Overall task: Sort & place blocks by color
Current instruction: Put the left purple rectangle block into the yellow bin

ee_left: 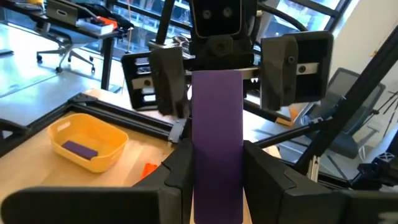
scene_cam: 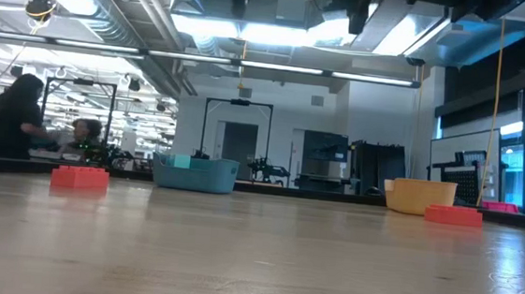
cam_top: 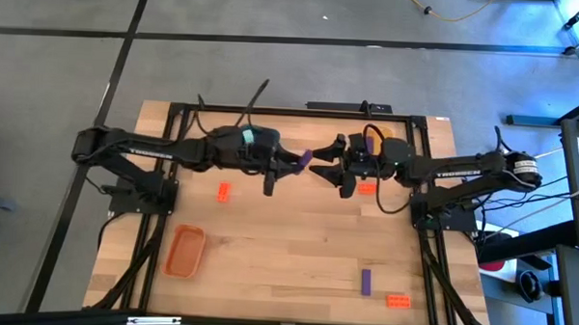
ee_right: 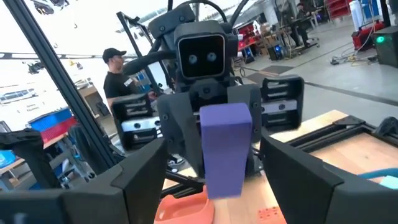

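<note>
Left pincer squeezes a purple block up in the air over the middle back of the surface. Right pincer waits wide open around its far end, probably to take it.

At frame centre, a block hangs between the left gripper and right gripper; a tray sits lower left, probably empty.

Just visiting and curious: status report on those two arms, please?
Left hand shut on long purple plastic block, above the table. Right hand open, facing it close. The block is between them.
</note>
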Action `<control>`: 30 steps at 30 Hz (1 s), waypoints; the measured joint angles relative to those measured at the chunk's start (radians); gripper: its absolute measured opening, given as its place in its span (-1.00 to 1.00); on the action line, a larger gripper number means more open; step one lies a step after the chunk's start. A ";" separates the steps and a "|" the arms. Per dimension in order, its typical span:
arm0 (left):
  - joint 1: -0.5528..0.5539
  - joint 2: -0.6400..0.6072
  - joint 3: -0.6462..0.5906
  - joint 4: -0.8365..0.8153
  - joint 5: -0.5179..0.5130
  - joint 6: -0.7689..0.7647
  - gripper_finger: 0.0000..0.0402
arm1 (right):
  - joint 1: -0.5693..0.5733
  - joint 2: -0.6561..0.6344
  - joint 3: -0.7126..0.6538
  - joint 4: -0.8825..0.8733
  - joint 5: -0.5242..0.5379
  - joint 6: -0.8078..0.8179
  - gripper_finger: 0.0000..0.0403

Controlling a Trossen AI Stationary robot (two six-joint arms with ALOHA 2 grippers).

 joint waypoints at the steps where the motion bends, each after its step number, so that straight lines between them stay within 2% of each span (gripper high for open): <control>1: -0.001 0.010 0.010 0.002 0.000 0.000 -0.54 | 0.000 0.003 0.000 0.006 0.000 0.000 0.29; 10: -0.001 0.027 0.025 0.018 -0.007 0.000 -0.54 | 0.000 0.004 0.000 0.035 0.000 -0.002 0.27; 18: -0.009 0.042 0.026 0.036 -0.003 -0.010 -0.54 | 0.000 0.004 0.000 0.042 0.025 -0.004 0.05; 21: -0.009 0.047 0.027 0.081 -0.003 -0.010 -0.54 | 0.000 0.004 0.000 0.041 0.025 -0.005 0.01; 30: -0.008 0.060 0.026 0.068 -0.003 -0.013 -0.54 | 0.000 0.004 0.000 0.043 0.025 -0.005 -0.11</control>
